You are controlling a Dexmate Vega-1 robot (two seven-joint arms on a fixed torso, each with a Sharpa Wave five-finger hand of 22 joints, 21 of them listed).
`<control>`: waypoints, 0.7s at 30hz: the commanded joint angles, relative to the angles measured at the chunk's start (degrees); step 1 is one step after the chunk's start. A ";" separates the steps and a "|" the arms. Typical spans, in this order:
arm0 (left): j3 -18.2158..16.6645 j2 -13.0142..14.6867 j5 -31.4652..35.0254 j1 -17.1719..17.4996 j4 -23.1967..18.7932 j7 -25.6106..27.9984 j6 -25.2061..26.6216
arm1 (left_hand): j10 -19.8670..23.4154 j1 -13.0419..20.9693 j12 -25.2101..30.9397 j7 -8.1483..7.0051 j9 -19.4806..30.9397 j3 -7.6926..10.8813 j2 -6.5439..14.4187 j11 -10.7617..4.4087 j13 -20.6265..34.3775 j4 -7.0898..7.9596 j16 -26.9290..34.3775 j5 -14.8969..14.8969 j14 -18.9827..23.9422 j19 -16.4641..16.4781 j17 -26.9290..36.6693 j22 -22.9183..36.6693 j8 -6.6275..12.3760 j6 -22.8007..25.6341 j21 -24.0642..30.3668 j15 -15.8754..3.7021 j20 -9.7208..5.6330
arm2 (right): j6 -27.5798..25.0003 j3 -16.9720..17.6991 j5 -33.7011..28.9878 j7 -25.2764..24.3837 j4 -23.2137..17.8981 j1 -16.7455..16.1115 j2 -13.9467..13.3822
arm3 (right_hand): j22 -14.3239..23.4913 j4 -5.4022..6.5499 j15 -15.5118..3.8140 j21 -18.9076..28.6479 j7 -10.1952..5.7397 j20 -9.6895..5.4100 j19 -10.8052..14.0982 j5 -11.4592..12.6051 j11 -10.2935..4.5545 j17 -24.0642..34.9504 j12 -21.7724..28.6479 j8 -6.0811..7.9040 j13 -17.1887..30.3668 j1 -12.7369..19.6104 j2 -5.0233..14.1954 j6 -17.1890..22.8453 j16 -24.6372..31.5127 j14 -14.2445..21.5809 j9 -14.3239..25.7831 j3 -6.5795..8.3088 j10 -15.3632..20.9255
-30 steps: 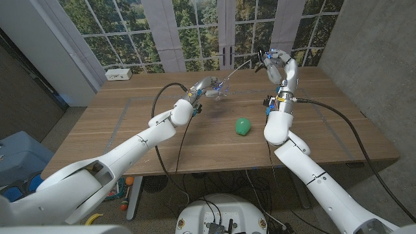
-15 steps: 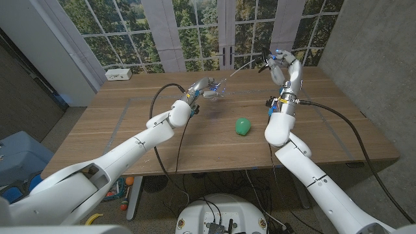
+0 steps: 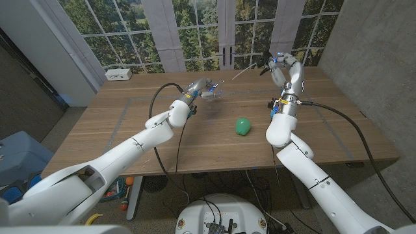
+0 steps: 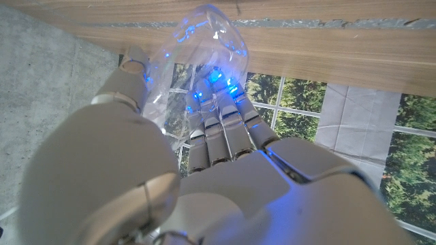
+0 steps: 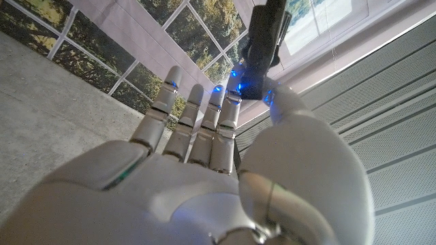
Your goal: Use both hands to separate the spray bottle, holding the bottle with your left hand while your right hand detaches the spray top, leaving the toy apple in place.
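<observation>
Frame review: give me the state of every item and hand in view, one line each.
bottle: clear, top off, gripped by left hand.
spray top: detached, tube trailing, pinched in right hand.
toy apple: green, on the table, untouched.
white box: at table's far left corner.

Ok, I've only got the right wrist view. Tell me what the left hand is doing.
Observer: The left hand grips the clear bottle above the table.
Operator: Now say whether the top is off.
Observer: The spray top is in the right hand, apart from the bottle; its dip tube points toward the bottle.
Operator: Check the apple.
Observer: The toy apple sits on the table between the arms.
</observation>
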 commanded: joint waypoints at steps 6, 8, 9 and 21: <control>1.89 2.25 5.24 0.73 -6.20 -2.79 11.53 | 16.72 0.13 8.99 -6.60 -0.12 12.41 7.85 -14.36 9.18 11.56 -0.31 0.06 4.62 -0.67 -0.12 0.04 0.87 8.40 0.18 -14.31 -0.07 | -14.95 -0.39 1.16 6.42 -5.54 -0.94 -2.83 | -0.04 -0.04 -3.72 -0.55 -0.35 0.34 -1.47 0.92 -0.40 0.23 -0.83 2.36 0.53 -0.98 -0.09 0.00 -0.82 -1.47 17.06 1.05 -1.66; 2.08 2.44 5.63 0.75 -6.71 -3.17 12.52 | 16.70 0.14 8.81 -6.55 -0.19 12.38 7.85 -14.38 8.99 11.46 -0.39 0.04 4.42 -0.76 -0.17 0.02 0.83 8.44 0.16 -14.33 0.02 | -17.19 -0.61 1.48 7.56 -6.31 -0.83 -3.31 | -0.04 -0.08 -3.53 -0.69 -0.48 0.43 -1.81 1.03 -0.37 0.25 -0.96 2.42 0.59 -1.06 -0.16 0.06 -0.91 -1.64 17.01 1.15 -1.81; 2.15 2.51 5.74 0.76 -6.95 -3.42 13.00 | 16.70 0.14 8.74 -6.46 -0.21 12.36 7.86 -14.38 8.91 11.43 -0.41 0.02 4.37 -0.79 -0.18 0.01 0.78 8.39 0.16 -14.33 0.04 | -18.35 -0.72 1.69 8.18 -6.67 -0.71 -3.54 | -0.04 -0.10 -3.48 -0.72 -0.44 0.45 -1.90 1.08 -0.33 0.25 -1.12 2.43 0.62 -1.12 -0.22 0.07 -1.00 -1.82 16.96 1.20 -2.09; 3.85 3.68 7.53 -0.06 -9.13 -7.77 18.85 | 16.90 0.10 8.00 -6.27 -0.52 12.08 7.93 -14.44 8.04 11.09 -0.48 -0.12 3.86 -1.39 -0.27 -0.07 0.47 8.36 0.00 -14.34 0.20 | -29.50 -2.67 4.52 13.62 -8.62 2.01 -5.76 | -0.04 -0.21 -2.93 -1.15 -0.34 0.66 -2.89 1.57 0.25 0.44 -1.98 2.62 0.89 -1.64 -0.47 0.02 -1.57 -3.18 16.76 1.67 -3.18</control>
